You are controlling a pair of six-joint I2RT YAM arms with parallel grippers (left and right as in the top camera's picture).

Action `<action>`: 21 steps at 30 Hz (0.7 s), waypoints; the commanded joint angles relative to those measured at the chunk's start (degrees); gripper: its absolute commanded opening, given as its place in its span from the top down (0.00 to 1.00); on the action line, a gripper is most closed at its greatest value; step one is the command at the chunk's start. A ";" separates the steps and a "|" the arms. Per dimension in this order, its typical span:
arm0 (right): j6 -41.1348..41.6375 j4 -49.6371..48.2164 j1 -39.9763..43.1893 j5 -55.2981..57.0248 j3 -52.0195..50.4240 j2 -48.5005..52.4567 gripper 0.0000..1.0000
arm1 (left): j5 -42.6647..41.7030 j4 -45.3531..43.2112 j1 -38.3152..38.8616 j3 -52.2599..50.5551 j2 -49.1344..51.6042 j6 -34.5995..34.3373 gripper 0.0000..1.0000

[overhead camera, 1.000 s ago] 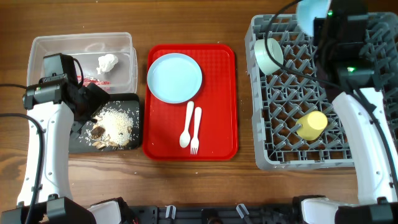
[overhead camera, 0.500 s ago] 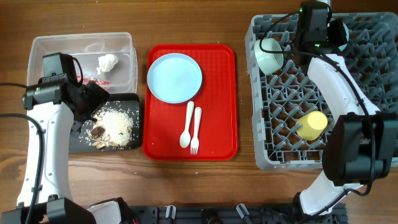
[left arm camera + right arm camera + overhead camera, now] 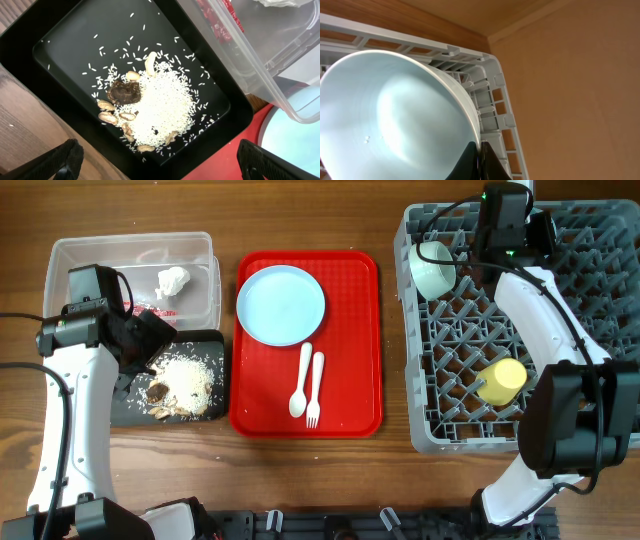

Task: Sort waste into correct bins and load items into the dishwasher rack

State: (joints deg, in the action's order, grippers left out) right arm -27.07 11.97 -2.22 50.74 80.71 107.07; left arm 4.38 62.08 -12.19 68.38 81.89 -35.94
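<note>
Right gripper (image 3: 479, 150) pinches the pale blue round bowl (image 3: 395, 120) above the grey pegged plastic rack (image 3: 420, 430), left gripper (image 3: 159, 150) gapes; pale blue round plate (image 3: 281, 304), white plastic spoon (image 3: 300, 385) and fork (image 3: 315, 388) await loading.

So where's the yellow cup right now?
In the overhead view the cup lies in the rack on the right, near its front edge, well apart from the mint bowl at the rack's far-left corner.

Wooden table (image 3: 395, 480) seen from above.
Showed warm brown grain running left to right under soft light.
</note>
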 commanded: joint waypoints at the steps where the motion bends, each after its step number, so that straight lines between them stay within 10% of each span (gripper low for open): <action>1: -2.75 -1.70 -0.24 0.44 -0.42 1.88 0.96 | -0.26 -0.17 -0.20 0.31 -1.05 -0.52 0.00; 9: -1.99 -1.68 -4.15 3.85 -0.42 5.09 0.95 | -0.26 -0.17 -0.20 0.31 -1.05 -0.52 0.00; 15: 11.43 11.21 -5.38 -5.84 -0.42 -4.98 0.46 | -0.26 -0.15 -0.20 0.31 -1.05 -0.52 0.00; 21: 20.00 29.35 -5.33 -37.38 -0.42 -17.66 0.32 | -0.28 -0.15 -0.20 0.31 -1.05 -0.52 0.00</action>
State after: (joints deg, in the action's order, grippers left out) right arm -11.11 38.76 -7.40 29.85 80.18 92.53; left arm 4.38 61.98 -12.19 68.38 81.80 -35.94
